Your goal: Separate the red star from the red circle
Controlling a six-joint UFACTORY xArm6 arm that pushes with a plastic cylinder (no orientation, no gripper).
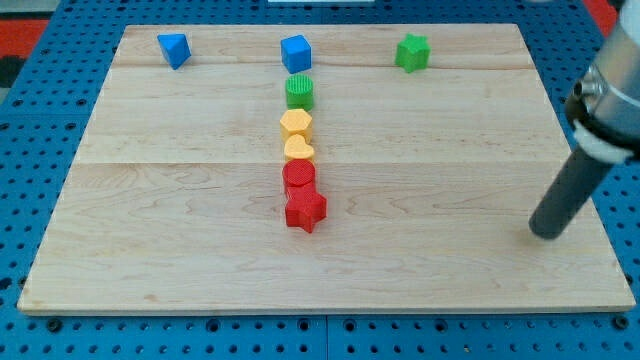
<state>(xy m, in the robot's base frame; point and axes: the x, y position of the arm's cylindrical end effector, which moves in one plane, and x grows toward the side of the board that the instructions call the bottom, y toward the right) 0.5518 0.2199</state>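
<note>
A red star [306, 210] lies just below the middle of the wooden board [180, 220]. It touches a red circle [298, 177] directly above it. My tip [546, 234] rests on the board near the view's right edge, far to the right of both red blocks and a little lower than the star.
Above the red circle runs a column: a yellow heart, a yellow hexagon, a green circle [299, 91] and a blue cube [295, 52]. A blue block [174, 49] sits at the top left. A green star-like block [411, 52] sits at the top right.
</note>
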